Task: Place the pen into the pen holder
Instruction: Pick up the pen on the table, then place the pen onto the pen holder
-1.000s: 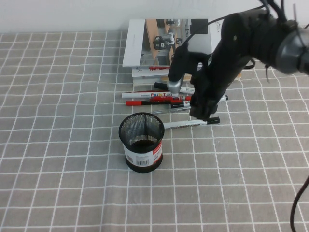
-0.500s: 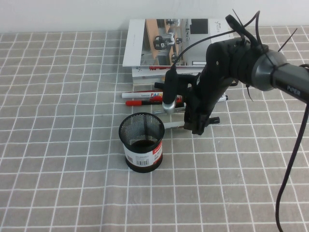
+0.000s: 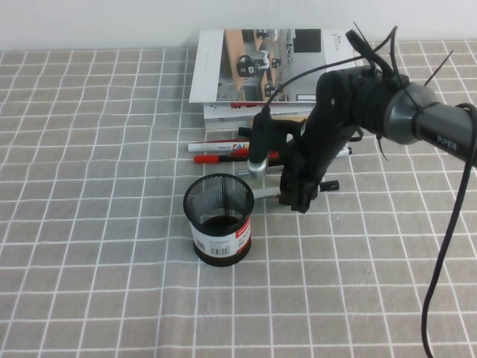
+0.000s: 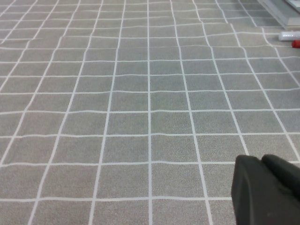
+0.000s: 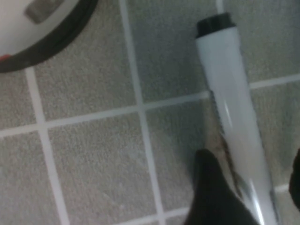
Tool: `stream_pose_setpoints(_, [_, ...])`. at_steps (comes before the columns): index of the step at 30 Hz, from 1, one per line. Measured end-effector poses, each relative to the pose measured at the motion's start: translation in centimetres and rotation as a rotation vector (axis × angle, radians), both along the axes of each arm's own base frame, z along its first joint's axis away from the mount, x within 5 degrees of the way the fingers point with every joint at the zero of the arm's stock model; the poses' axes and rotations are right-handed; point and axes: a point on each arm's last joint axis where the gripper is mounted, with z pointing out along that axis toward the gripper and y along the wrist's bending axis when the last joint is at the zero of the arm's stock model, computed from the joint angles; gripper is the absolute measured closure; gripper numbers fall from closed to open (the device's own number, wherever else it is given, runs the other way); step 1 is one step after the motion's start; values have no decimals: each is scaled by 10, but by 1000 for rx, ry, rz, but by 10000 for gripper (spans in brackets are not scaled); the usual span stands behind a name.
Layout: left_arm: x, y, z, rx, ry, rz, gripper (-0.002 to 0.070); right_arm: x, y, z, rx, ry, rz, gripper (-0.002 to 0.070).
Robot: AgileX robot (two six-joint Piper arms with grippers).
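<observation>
The pen (image 3: 265,194), silver-grey with a black cap, lies on the cloth just right of the pen holder (image 3: 218,221), a black mesh cup with a white label band. My right gripper (image 3: 298,198) is lowered onto the pen's middle and hides it there. In the right wrist view the pen (image 5: 228,93) lies between my open fingers (image 5: 215,192), with the gripper (image 5: 255,194) straddling it; the holder's base (image 5: 56,33) shows at the corner. My left gripper (image 4: 268,187) is shut and empty, over bare cloth, and out of the high view.
A red-barrelled pen (image 3: 222,158) and a white PAINT marker (image 3: 222,146) lie behind the holder, with more markers under my right arm. A stack of books (image 3: 257,67) sits at the back. Grey checked cloth covers the table.
My right gripper has come down and toward the holder, from above the row of markers onto the silver-grey pen. The pen and the holder have not moved.
</observation>
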Motion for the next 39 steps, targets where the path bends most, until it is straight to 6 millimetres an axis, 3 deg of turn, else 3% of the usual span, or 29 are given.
stream_pose_setpoints(4, [0,0,0,0,0,0,678,0,1,-1,3,8,-1,440])
stream_pose_setpoints(7, [0,0,0,0,0,0,678,-1,1,-1,2,15,-1,578])
stream_pose_setpoints(15, [0,0,0,0,0,0,678,-3,-7,5,-41,50,-125,584])
stream_pose_setpoints(21, [0,0,0,0,0,0,678,-4,-49,36,-37,175,-359,584])
stream_pose_setpoints(25, [0,0,0,0,0,0,678,-1,-93,56,132,284,-519,584])
stream_pose_setpoints(28, [0,0,0,0,0,0,678,-10,-110,75,304,289,-569,584])
stream_pose_setpoints(36, [0,0,0,0,0,0,678,-71,-97,127,917,-30,-433,584])
stream_pose_setpoints(39, [0,0,0,0,0,0,678,-91,-92,131,1008,-153,-370,584])
